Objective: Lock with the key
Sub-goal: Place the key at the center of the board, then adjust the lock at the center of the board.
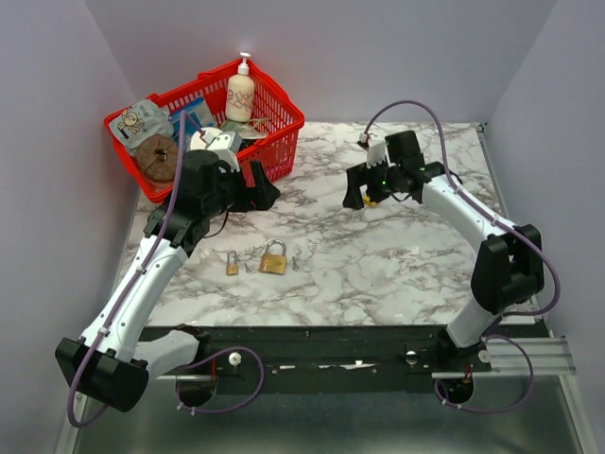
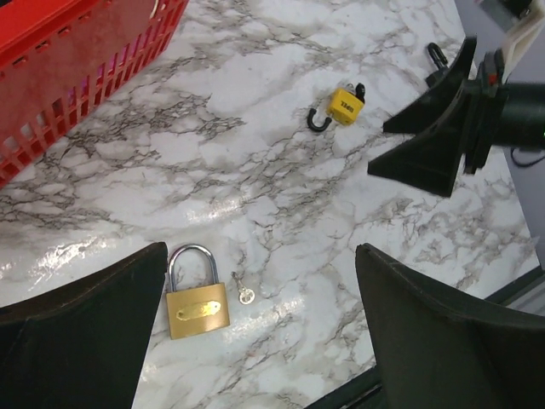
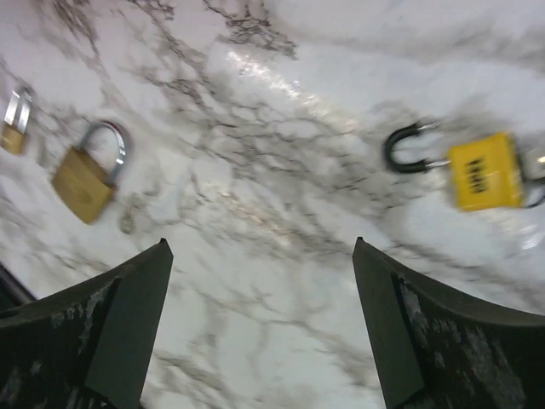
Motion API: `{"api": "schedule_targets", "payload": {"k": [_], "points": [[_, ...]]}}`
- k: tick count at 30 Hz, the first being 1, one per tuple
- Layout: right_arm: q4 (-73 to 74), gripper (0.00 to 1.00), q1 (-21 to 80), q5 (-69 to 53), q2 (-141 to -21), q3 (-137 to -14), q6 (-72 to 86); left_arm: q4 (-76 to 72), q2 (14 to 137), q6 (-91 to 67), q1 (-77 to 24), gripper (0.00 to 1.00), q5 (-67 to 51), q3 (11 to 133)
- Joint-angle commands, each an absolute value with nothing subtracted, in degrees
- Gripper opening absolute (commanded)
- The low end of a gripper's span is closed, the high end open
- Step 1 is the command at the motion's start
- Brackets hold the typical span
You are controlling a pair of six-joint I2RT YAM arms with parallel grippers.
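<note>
A yellow padlock (image 3: 484, 170) with a black shackle lies on the marble table, apart from my right gripper (image 3: 260, 247), which hovers open and empty just beside it. From above the yellow padlock (image 1: 371, 200) peeks out under that gripper (image 1: 356, 196). A brass padlock (image 2: 196, 298) with a steel shackle lies closer to the front, and a small silver key (image 2: 243, 290) rests loose just to its right. My left gripper (image 2: 260, 251) hangs open above the table with nothing between its fingers. The view from above places it (image 1: 263, 196) behind the brass padlock (image 1: 273, 258).
A smaller brass padlock (image 1: 232, 264) lies left of the large one. A red basket (image 1: 284, 128) holding a lotion bottle (image 1: 240, 93) and packets stands at the back left, close behind my left arm. Grey walls enclose the table.
</note>
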State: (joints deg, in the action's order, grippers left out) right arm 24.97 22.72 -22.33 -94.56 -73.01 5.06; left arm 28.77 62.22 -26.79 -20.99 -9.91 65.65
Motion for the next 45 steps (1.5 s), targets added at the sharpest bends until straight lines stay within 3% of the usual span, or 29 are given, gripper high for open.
{"api": "schedule_targets", "payload": {"k": [1, 6, 14, 22, 29, 45], "points": [[39.53, 0.96, 19.08, -24.51, -100.18, -83.13, -27.20, 25.93, 63.19, -20.75, -20.66, 0.99, -19.93, 66.98], [46.23, 0.95, 16.00, -20.58, -108.35, -92.62, -44.46, 22.94, 62.75, -19.07, -20.57, 0.99, -22.85, 66.53], [49.31, 0.85, 15.38, -17.93, -123.03, -105.90, -45.79, 23.82, 63.37, -19.25, -20.48, 0.99, -21.97, 66.80], [48.52, 0.79, 15.38, -18.37, -126.74, -105.83, -47.29, 24.52, 63.11, -18.90, -19.95, 0.99, -21.36, 66.45], [47.90, 0.66, 15.29, -17.24, -126.74, -104.16, -47.29, 24.43, 63.81, -19.42, -19.60, 0.99, -21.53, 66.18], [49.74, 0.53, 16.35, -10.90, -128.14, -104.15, -45.53, 23.73, 65.21, -20.48, -19.34, 0.99, -21.18, 66.88]]}}
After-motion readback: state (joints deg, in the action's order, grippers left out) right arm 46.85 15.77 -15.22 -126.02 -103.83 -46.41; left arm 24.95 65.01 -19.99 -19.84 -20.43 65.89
